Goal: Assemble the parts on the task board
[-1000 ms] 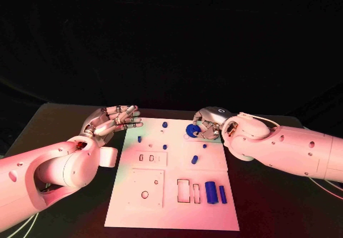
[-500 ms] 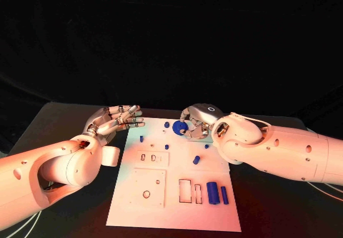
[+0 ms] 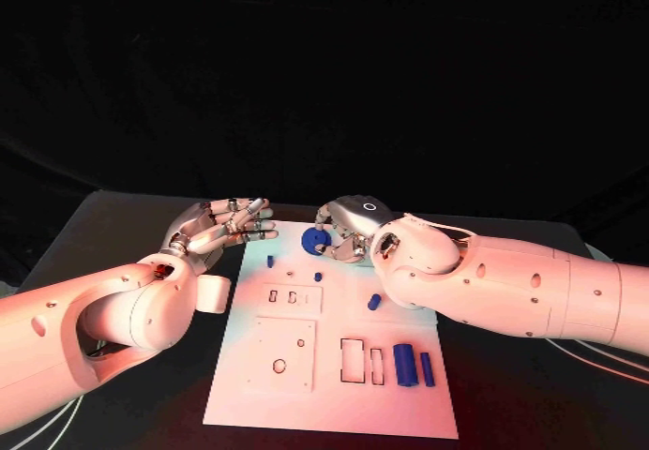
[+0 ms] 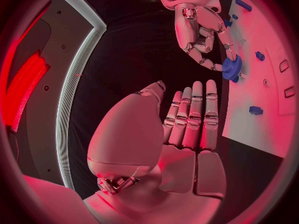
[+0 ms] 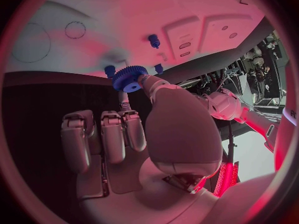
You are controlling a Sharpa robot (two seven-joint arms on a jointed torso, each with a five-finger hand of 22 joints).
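The white task board [image 3: 392, 403] lies in the middle of the black table. My right hand [image 3: 349, 223] hovers over the board's far end and pinches a blue gear [image 3: 314, 242] between thumb and a fingertip; the gear [image 5: 129, 78] hangs just above the board [image 5: 124, 15] near a small blue peg [image 5: 153, 39]. My left hand [image 3: 223, 225] is held open beside the board's far left corner, fingers stretched out and holding nothing. From the left wrist, the left hand [image 4: 187, 134] faces the right hand [image 4: 199, 30] and its gear [image 4: 231, 68].
Small blue pegs [image 3: 271, 261] [image 3: 318, 277] [image 3: 372, 302] stand on the board. Two blue cylinders [image 3: 401, 364] [image 3: 425, 368] lie near its right edge, beside rectangular cut-outs [image 3: 358, 361]. Two small slots [image 3: 280, 296] sit left of centre.
My right hand has carried the blue gear leftward along the board's far end, toward the left hand. The left hand has barely moved.
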